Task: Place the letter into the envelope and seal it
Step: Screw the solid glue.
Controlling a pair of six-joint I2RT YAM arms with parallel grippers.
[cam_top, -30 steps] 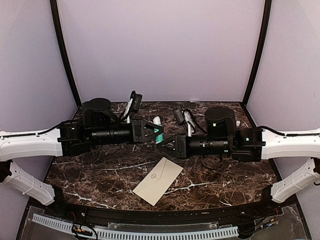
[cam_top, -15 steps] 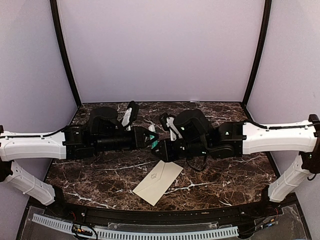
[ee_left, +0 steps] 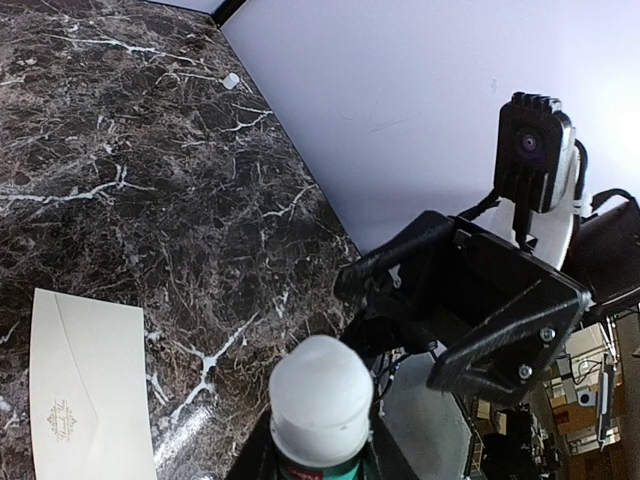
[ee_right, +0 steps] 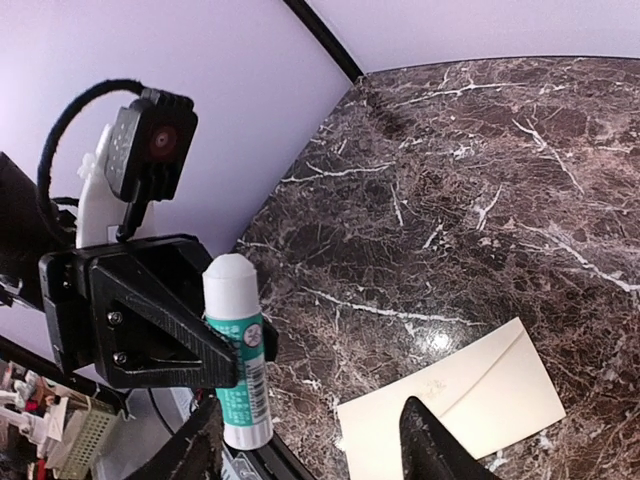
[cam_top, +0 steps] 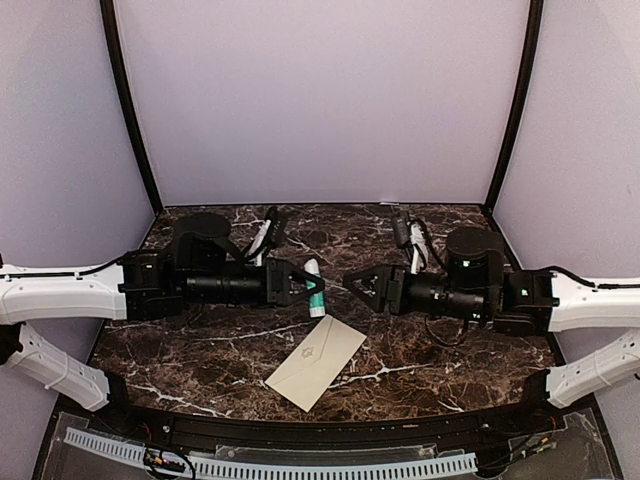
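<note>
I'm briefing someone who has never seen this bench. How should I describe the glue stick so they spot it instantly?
Start at the dark marble table and look over its middle, where the left gripper faces the right gripper. The left one clamps the glue stick: a tube with white cap and teal label, unlike the flat cream envelope.

glue stick [cam_top: 315, 289] in gap facing right end effector [cam_top: 353, 286], envelope [cam_top: 316, 362] lying unobstructed

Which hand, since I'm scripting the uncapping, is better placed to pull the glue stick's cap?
Right. The left hand grips the glue stick by its body, cap exposed. The right hand is open, empty and facing it across a small gap.
</note>
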